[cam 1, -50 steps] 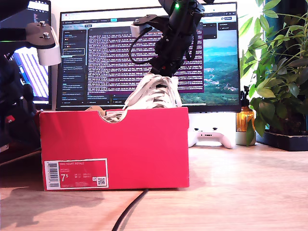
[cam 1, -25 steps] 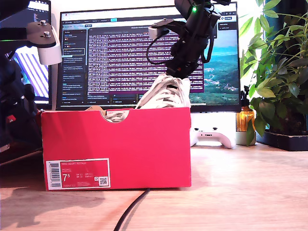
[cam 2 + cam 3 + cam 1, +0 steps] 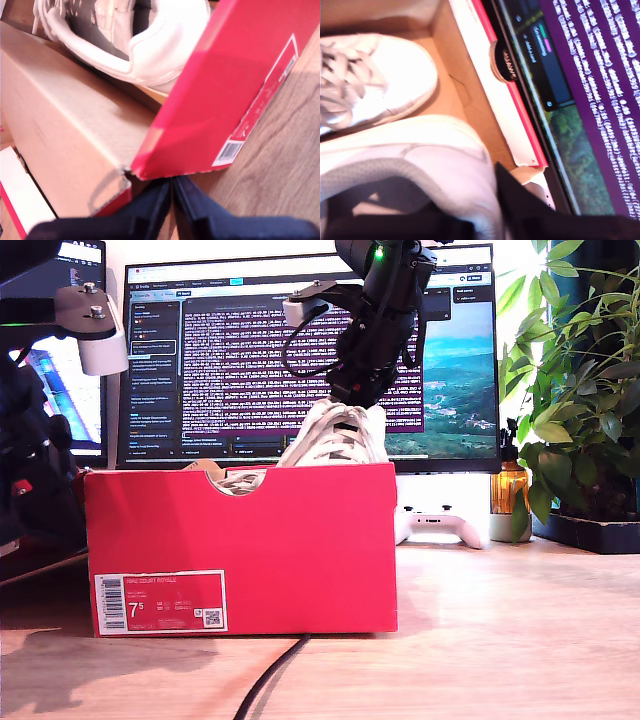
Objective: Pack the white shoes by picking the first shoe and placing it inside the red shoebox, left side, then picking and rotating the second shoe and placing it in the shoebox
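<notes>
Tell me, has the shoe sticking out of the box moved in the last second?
Yes. The second shoe swung toward the exterior view's right, then partly back, against the monitor.

Red shoebox [image 3: 240,540] barcode label [image 3: 160,602]: "7.5".

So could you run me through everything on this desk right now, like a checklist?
Surface: wooden desk, bare in front.
Job's things: red shoebox open; one white shoe lies inside, second shoe sticks up above the rim.
Clutter: white game controller, amber bottle.
Grippers: my second gripper holds the second shoe at its heel; my first gripper is outside the box by a corner, jaws together, holding nothing.
Cables: black cable runs under the box front.
Surroundings: monitor showing text, potted plant.
</notes>
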Motion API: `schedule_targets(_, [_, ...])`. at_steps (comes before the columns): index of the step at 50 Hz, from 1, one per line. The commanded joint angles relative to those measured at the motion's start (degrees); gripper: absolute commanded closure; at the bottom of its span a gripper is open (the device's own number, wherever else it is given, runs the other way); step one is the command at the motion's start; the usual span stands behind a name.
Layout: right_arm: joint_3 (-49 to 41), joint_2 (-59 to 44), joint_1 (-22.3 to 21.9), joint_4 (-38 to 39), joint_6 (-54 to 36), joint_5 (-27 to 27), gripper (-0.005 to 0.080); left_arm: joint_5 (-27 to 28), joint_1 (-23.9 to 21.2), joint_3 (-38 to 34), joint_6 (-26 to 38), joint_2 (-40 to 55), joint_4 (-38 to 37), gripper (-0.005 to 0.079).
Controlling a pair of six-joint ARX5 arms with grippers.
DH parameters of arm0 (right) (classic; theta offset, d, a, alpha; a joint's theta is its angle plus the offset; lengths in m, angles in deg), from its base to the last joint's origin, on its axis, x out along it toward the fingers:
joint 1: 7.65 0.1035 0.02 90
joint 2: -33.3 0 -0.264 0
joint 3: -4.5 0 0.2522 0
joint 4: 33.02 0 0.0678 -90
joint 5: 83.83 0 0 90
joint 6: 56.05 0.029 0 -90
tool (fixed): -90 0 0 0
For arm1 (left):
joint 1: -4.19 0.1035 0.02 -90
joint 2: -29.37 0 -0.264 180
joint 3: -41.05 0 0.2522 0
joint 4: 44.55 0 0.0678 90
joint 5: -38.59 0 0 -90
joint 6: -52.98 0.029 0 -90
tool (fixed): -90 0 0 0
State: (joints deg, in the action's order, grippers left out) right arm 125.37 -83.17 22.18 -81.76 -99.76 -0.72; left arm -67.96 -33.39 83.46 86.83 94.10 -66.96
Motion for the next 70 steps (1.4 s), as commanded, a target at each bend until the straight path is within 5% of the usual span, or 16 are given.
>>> schedule_targets(1, [-0.50,0.66,1.57,1.40,0.59,-0.85,0.0395,0.04,-0.04,-0.15,0.04,0.31,0.96,0.0764])
schedule_targets(16, [-0.24,1.62,2.43,1.09,0.90,-6.40,0.0416,0.04,-0.04,-0.15,0.04,0.31,0.94,0.0764])
schedule_targets(19, [0.46,2.25,3.06,-0.20,1.95,-8.24,0.0527,0.04,-0.04,-0.15,0.04,0.31,0.96,0.0764])
schedule_targets(23, [1.95,3.28,3.87,-3.17,3.93,-9.97,0.0782,0.07,-0.04,-0.15,0.04,0.31,0.96,0.0764])
schedule_targets(38, [7.28,7.65,4.66,-15.34,25.14,-10.10,0.0753,1.95,-0.04,-0.15,0.02,0.31,0.96,0.0764])
schedule_targets(52, [7.34,9.81,2.84,-26.97,33.22,-8.04,0.0753,1.60,-0.04,-0.13,-0.22,0.26,0.72,0.0764])
schedule_targets(70, [5.38,11.10,-2.64,-30.40,36.59,-5.44,0.0753,1.40,-2.58,-0.13,-6.91,-11.50,-5.64,0.0764])
